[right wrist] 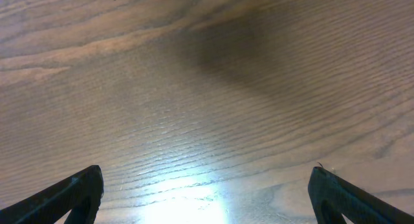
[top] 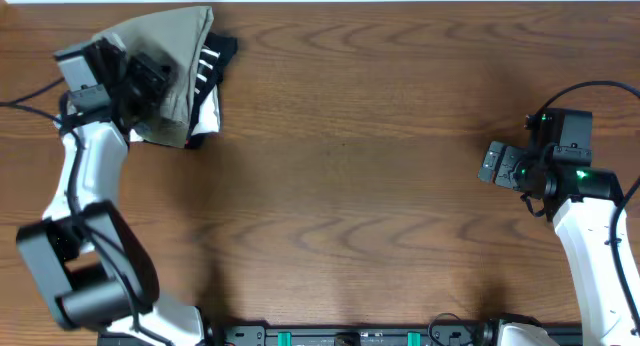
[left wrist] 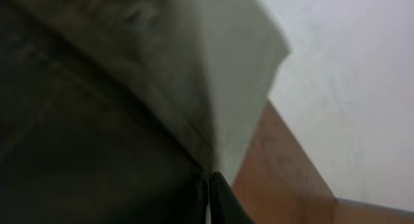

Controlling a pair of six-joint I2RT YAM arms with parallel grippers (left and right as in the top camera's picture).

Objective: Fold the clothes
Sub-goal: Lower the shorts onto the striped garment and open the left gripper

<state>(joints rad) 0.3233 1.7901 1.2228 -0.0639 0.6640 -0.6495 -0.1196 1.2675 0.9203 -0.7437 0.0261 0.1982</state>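
Note:
The khaki grey-green shorts [top: 165, 46] lie bunched and folded at the table's far left corner, on top of a black-and-white striped garment [top: 212, 61]. My left gripper [top: 150, 78] is on the shorts' near edge. In the left wrist view its fingers [left wrist: 209, 198] are pressed together with the shorts' fabric [left wrist: 129, 88] coming out of the pinch and filling most of the frame. My right gripper [top: 490, 164] hovers at the right side, far from the shorts. In the right wrist view it [right wrist: 207, 191] is open wide and empty over bare wood.
The wooden table [top: 350, 186] spans the whole view. The white wall [left wrist: 349, 88] and the table's far edge are close behind the shorts. A dark rail [top: 350, 336] runs along the front edge.

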